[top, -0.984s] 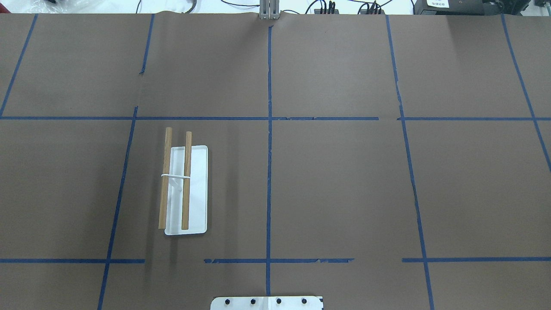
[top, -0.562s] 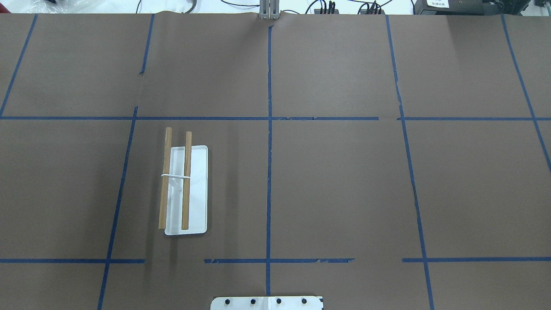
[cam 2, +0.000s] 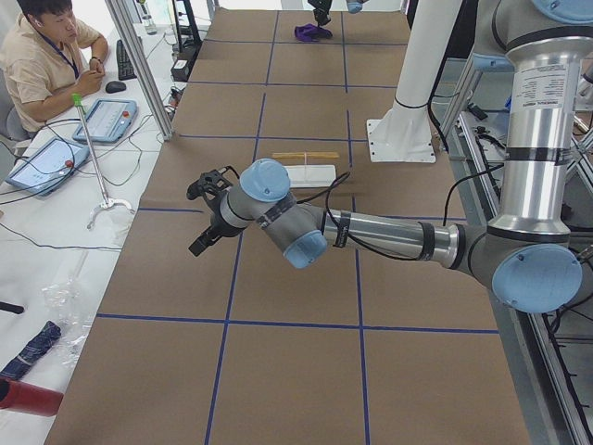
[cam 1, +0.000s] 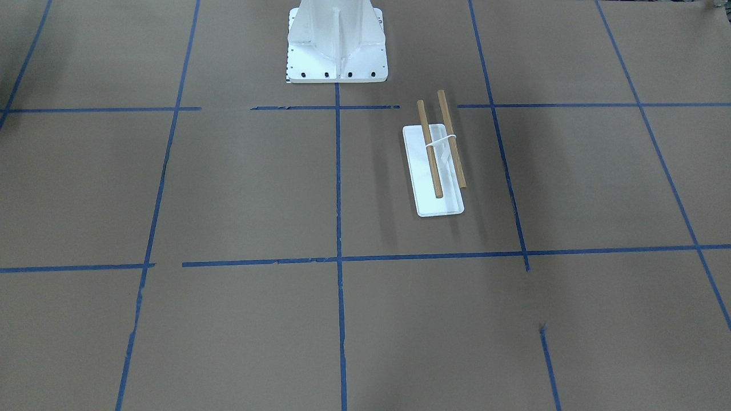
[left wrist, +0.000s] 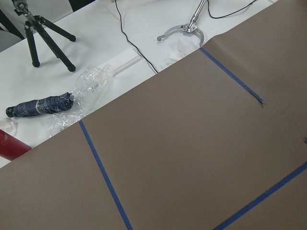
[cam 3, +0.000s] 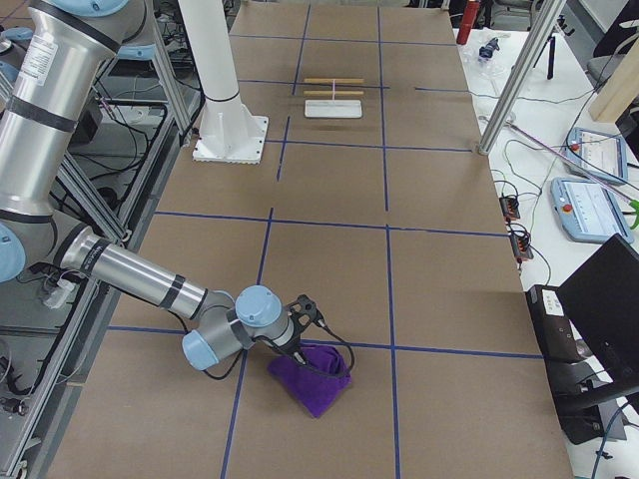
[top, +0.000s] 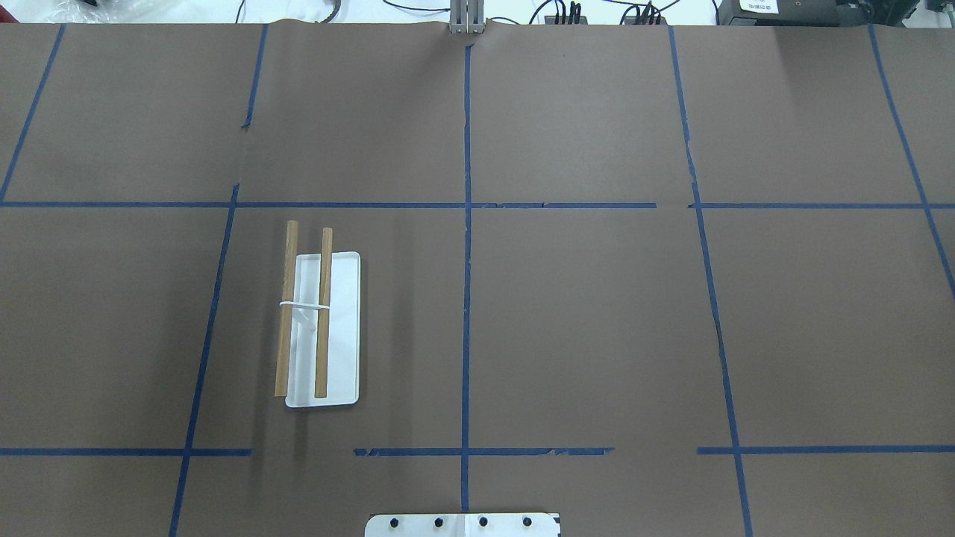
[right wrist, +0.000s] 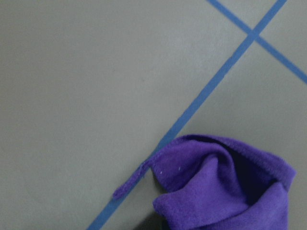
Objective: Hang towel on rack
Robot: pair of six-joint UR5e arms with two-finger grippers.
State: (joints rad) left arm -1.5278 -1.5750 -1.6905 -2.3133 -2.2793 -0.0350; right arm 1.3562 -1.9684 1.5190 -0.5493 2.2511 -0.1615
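At the table's end on the robot's right, the towel (cam 3: 312, 387) lies bunched in a soft purple heap on the brown paper, just beside a blue tape line (right wrist: 206, 91). The right gripper (cam 3: 303, 351) sits low at the edge of the heap that faces the robot, at or against the cloth. Only a side view shows it, so it cannot be told whether its fingers are spread, closed or pinching fabric. From the right wrist, the folds fill the lower right corner, and the thin corner strip (right wrist: 128, 186) trails out along the tape.

Well apart from the towel, the rack (top: 342, 335) stands on the robot's left half of the table, its two wooden dowels (top: 323, 313) parallel above the white base. The left gripper (cam 2: 202, 241) hangs above the paper, past the rack toward the left end. It is wide open and empty. The left wrist camera shows paper and tape, with a tripod and other things beyond the paper's edge.
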